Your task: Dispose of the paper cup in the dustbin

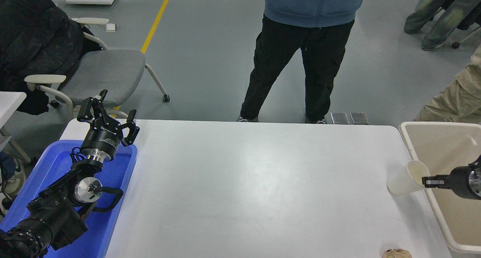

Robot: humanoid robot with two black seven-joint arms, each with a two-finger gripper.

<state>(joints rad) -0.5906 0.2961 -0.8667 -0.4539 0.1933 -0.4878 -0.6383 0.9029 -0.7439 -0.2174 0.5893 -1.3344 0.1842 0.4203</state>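
Spanning the view, white table | beige dustbin off its right end | left gripper parked above blue tray, fingers spread, empty | right gripper seemingly pinched on the rim of paper cup, tilted, mouth toward the bin | crumpled brown paper ball at near edge
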